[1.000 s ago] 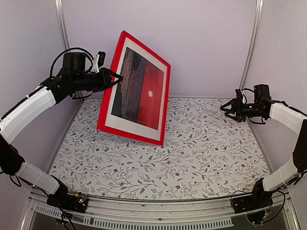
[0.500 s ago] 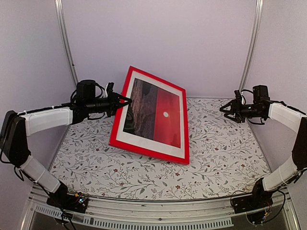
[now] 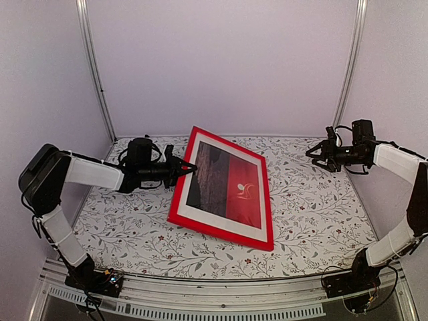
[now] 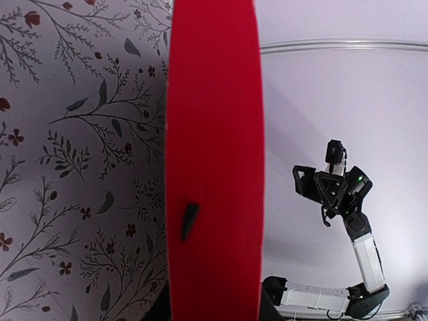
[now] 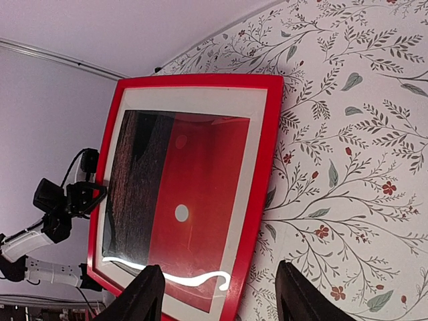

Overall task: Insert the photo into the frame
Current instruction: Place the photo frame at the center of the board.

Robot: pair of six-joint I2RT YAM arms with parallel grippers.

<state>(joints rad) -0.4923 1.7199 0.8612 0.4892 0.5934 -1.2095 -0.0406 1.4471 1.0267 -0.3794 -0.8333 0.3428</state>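
At the frame (image 3: 221, 233) edge, left pincer (image 3: 188, 167) clamps on — right pincer (image 3: 311, 152) wide, empty, well apart.

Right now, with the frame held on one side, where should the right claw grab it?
Probably the thin right-hand border of the frame, approached from the right by the right claw. That rim is slim enough for open fingers, free, and faces it; the left claw pinches the opposite edge.

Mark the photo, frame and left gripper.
photo (image 3: 244, 174): top view, its red half.
frame (image 5: 200, 81): right wrist view, upper red border.
left gripper (image 3: 186, 167): top view, between fingertips at frame's left edge.
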